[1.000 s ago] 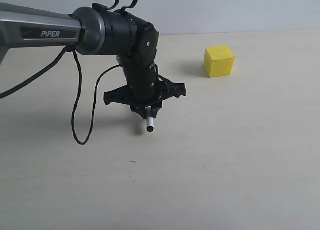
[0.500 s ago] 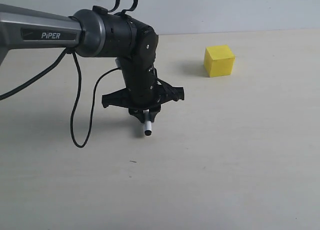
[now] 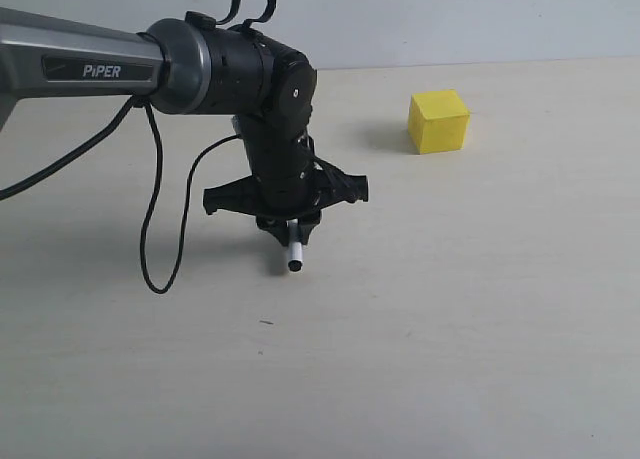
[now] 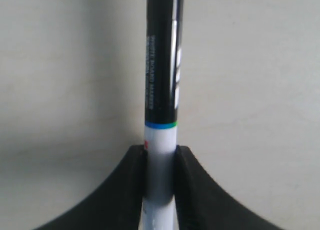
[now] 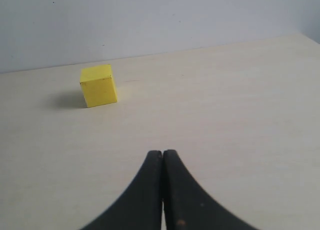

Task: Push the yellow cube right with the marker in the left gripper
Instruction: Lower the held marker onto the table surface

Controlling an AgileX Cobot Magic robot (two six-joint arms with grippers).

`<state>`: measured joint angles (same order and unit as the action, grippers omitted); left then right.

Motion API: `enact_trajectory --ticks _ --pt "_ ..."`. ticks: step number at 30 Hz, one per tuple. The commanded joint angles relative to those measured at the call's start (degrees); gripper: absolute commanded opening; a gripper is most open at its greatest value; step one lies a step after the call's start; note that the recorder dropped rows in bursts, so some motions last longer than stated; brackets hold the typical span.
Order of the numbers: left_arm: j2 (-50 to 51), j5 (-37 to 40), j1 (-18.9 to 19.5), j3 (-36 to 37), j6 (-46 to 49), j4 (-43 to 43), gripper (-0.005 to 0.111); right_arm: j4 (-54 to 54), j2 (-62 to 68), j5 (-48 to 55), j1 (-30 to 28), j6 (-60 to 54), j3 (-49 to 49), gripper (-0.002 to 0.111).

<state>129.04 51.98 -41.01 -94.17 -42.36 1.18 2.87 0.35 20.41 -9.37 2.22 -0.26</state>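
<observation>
The yellow cube (image 3: pixel 438 121) rests on the pale table at the back right; the right wrist view also shows the yellow cube (image 5: pixel 99 85). My left gripper (image 3: pixel 291 229), on the dark arm marked "PiPER", is shut on the marker (image 3: pixel 295 249), whose white barrel and black end tip point down close to the table. Up close, the marker (image 4: pixel 161 89) runs from white barrel to black cap between the black fingers (image 4: pixel 131 185) of the left gripper (image 4: pixel 160 152). It stands well left of and nearer than the cube, apart from it. My right gripper (image 5: pixel 163 154) is shut and empty.
A black cable (image 3: pixel 150 229) loops down from the left arm to the table's left part. The table surface (image 3: pixel 450 329) is bare wood-coloured, with a grey wall behind its far edge.
The left gripper with the marker dropped slightly and shifted a little left over the first half second, then held still. The cube has not moved.
</observation>
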Motion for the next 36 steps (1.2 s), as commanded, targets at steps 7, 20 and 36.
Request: enact_trajectory --ticks 7,20,36 --pt "-0.38 0.19 -0.60 1.65 0.55 -0.20 0.000 -0.02 -0.35 -0.21 0.10 -0.01 0.26 0.000" --pt "-0.38 -0.19 -0.60 1.53 1.43 -0.20 0.029 -0.02 -0.35 -0.32 0.10 -0.01 0.26 0.000" --pt "-0.38 -1.34 -0.60 1.53 1.68 -0.09 0.051 -0.02 -0.35 -0.22 0.10 -0.01 0.26 0.000"
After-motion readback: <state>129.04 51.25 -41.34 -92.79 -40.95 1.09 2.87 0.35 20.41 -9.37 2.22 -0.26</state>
